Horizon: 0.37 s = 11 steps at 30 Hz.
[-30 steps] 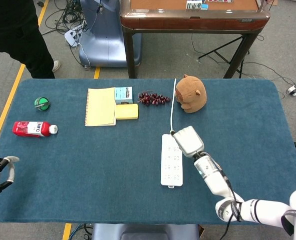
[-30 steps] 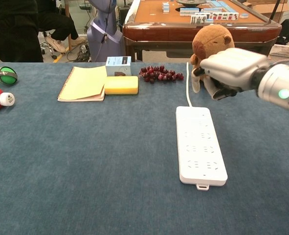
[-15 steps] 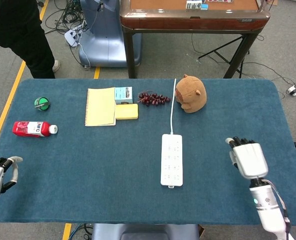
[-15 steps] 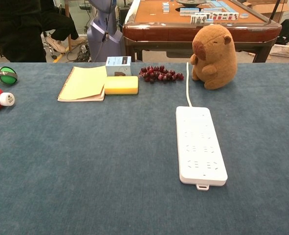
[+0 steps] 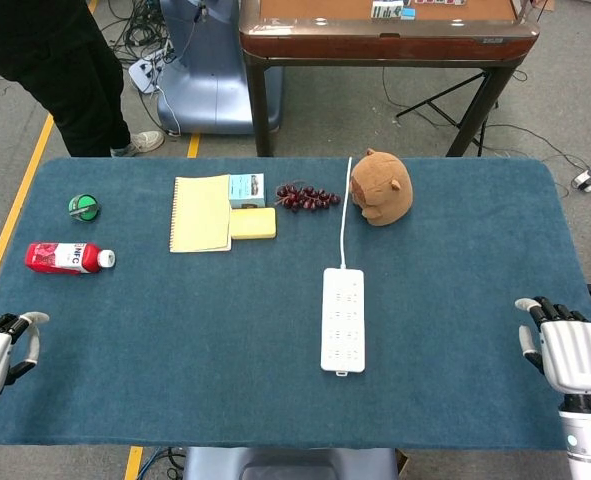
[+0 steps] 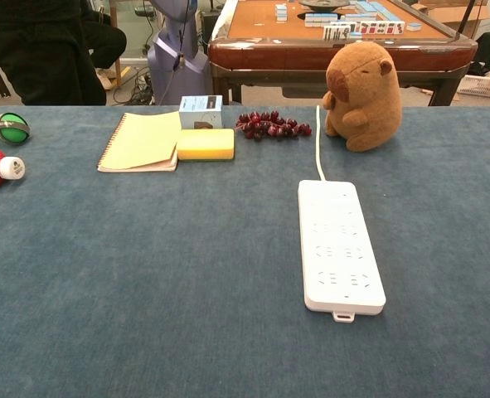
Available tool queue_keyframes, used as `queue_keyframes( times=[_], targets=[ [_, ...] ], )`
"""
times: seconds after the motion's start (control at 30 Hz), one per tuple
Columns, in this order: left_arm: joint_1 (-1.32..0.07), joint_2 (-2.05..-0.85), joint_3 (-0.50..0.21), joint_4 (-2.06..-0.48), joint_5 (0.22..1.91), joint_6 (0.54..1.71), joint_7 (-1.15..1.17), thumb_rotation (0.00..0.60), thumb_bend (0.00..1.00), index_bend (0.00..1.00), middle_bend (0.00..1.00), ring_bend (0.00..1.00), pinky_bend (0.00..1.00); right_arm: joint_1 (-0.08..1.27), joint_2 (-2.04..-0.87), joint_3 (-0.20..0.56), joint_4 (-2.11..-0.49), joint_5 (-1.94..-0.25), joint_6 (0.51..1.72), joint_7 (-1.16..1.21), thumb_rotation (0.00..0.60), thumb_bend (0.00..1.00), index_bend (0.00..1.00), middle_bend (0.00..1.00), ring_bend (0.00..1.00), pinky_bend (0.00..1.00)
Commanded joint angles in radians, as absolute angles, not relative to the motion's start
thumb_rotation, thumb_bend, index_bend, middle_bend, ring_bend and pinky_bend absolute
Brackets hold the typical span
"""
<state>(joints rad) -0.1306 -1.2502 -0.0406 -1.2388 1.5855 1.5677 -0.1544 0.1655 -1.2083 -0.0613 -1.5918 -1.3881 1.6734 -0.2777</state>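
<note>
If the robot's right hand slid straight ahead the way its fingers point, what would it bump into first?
Probably nothing. The right hand sits at the table's near right corner, fingers pointing toward the far edge. That strip of blue cloth looks bare; the plush capybara and power strip lie well off to its left. Depth is hard to judge.

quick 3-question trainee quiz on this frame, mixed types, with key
1. True or false: the right hand holds the power strip.
2. What touches the notebook? A) sponge B) bottle C) plush
3. Fill in: the grapes lie between the small box and the ____.

Key: 1 false, that hand is at the table's right edge, holding nothing. 2 A. 3 plush.
</note>
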Motion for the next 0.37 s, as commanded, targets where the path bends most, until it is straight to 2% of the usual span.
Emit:
queue_keyframes(
  times=[0.03,0.37],
  targets=[
    [-0.133,-1.252,-0.039,-1.238,1.589,1.567,-0.156,0.600,0.61,0.46,0.53,0.43,0.64,0.149,-1.195,-0.045,-1.587,-1.412,1.677,-0.237,0.600,0.42,0.35,0.37,0.43,0.55],
    [-0.142,-1.260,-0.033,-1.237,1.594,1.552,-0.148,0.600,0.61,0.46,0.53,0.43,0.64,0.140,-1.183,-0.023,-1.581,-1.429,1.609,-0.200,0.600,0.42,0.35,0.37,0.42,0.55]
  ],
)
